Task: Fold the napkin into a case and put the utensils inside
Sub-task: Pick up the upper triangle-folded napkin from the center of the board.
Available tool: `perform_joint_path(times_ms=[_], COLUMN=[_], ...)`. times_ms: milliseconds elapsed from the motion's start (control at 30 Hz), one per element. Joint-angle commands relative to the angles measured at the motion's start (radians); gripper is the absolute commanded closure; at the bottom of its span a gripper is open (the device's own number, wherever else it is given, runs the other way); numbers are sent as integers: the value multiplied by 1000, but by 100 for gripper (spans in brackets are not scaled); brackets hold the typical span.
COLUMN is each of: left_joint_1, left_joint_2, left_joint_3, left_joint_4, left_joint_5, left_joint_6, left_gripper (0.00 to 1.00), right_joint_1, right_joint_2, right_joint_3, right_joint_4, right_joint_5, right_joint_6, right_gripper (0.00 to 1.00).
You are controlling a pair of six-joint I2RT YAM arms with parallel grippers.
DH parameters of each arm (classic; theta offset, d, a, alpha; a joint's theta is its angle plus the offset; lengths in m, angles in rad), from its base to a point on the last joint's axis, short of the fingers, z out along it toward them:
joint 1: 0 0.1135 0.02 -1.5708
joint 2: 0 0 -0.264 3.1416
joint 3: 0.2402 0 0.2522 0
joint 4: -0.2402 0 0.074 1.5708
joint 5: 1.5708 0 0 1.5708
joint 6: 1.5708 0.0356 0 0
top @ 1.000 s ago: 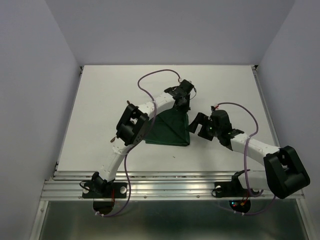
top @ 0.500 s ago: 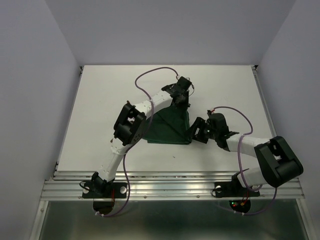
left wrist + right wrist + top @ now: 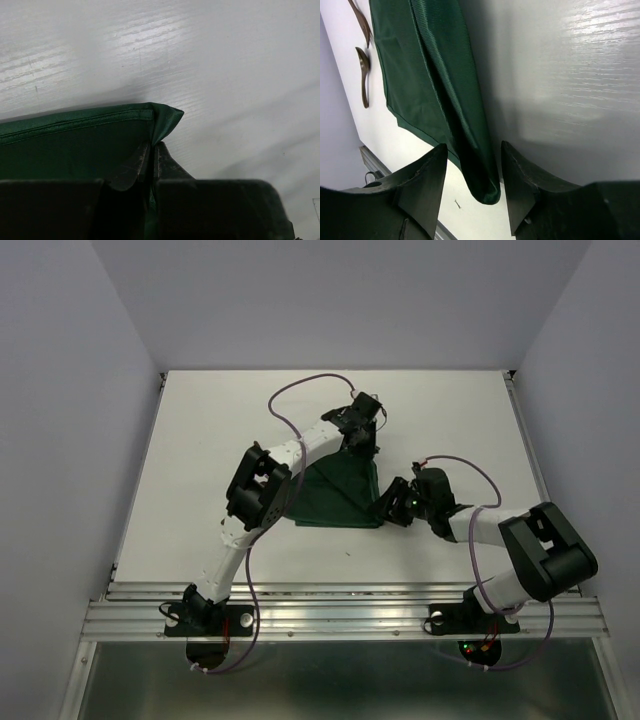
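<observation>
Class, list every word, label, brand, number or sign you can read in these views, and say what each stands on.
None: no readable text shows on the napkin, the utensils, the table, the left arm or the right arm.

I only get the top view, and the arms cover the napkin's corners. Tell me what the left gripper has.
Observer: The left wrist view shows the left gripper shut on a corner of the napkin.
Operator: Now report the right one.
Observer: The right gripper is open. A folded corner of the napkin lies between its jaws, not yet pinched.
</observation>
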Motion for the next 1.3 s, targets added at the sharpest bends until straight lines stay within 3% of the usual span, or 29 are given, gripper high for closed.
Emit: perform_joint_path(times_ms=[0,133,267,333,467,833,1033,1267], left_joint_1=[9,12,15,18,29,78,113,150], left_joint_2=[-101,-104,-107,-109,-122,-243,-342,-435], left_joint_3=[-22,-28,-31,-31,-28,38,70,64], left_joint_4=[22,23,23,22,20,-20,17,72], left_joint_5=[12,12,10,12,13,-33,-18,-24], left_joint_6=[2,2,1,-1,1,7,-11,-24], left_gripper=[100,100,100,100,100,100,100,100], right_joint_1=[7,7,7,7,7,7,7,18], right_joint_2=[35,46,41,31,-20,-209,-215,-146], right_joint_3=[19,33,36,47,87,326,511,691], right_joint_4=[44,47,38,5,-123,-425,-522,-588], right_joint_5=[17,4,6,23,162,284,342,230], right_joint_6=[-8,-9,-11,-15,-32,-185,-299,-403], right_gripper=[48,60,82,88,99,99,99,99])
